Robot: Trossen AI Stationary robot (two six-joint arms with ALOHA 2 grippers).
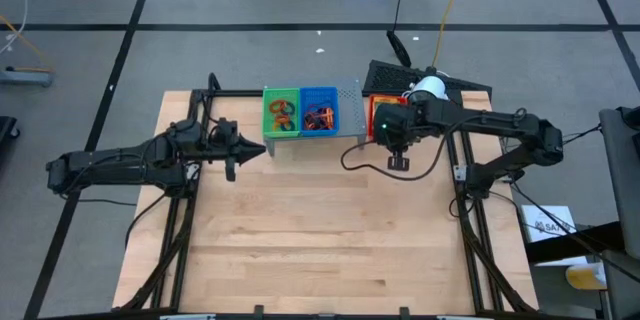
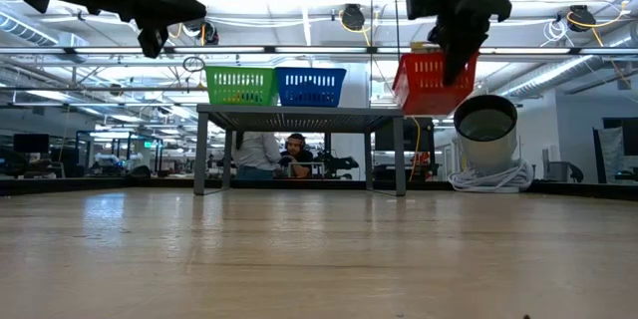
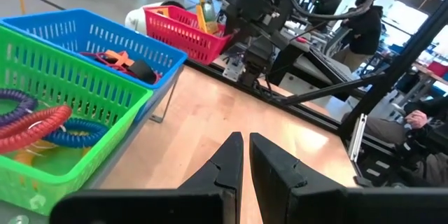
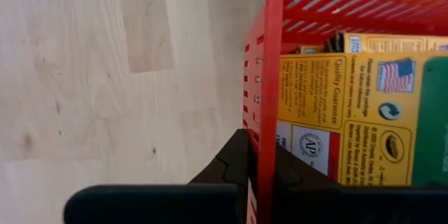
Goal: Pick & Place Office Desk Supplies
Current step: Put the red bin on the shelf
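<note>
High view, contents by size:

Wooden desk [image 1: 330,230], front area bare.

Grey perforated shelf [image 1: 350,95] at the desk's far edge, raised on legs; carries green tray [image 1: 281,110] and blue tray [image 1: 319,108] side by side.

Red tray [image 4: 329,0] lifted beside the shelf end, tilted, hanging from the right arm; seen raised beside the shelf top in the low view.

Right claw [image 4: 260,155] clamped on the red tray's wall, one finger outside, one inside, near a corner.

Left claw [image 3: 245,155] over the desk just beside the green tray, pointed toward the shelf, fingers nearly together with a thin slit between, holding nothing.

Yellow packets [image 4: 336,112] with green and black print, stacked flat inside the red tray, against the gripped wall.

Coiled rings in the green tray: purple [image 3: 17,101], red [image 3: 35,122], blue [image 3: 80,131], overlapping on its floor.

Orange and dark clips [image 3: 126,64] heaped in the blue tray.

People [image 3: 364,24] in the room beyond the desk, small in the left wrist view.
</note>
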